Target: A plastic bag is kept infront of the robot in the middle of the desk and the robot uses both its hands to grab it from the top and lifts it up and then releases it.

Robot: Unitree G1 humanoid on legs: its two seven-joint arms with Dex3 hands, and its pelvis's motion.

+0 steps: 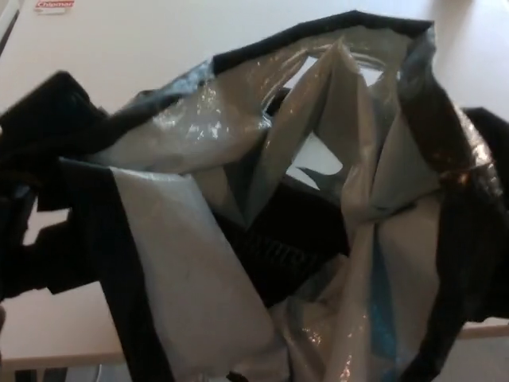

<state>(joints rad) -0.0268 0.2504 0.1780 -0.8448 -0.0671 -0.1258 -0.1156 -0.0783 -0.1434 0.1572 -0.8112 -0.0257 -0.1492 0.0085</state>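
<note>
The plastic bag (318, 207) is already hoisted up close to the camera, off the bench (159, 32), with the left hand (48, 207) and right hand (485, 199) pinching its top edges, so pretty much only the release looks left.

We see the plastic bag (238, 239) black outside, glossy silver-grey inside, with a blue streak; the tabletop (143, 40) pale beige, with a red-and-white label (54, 5).
</note>
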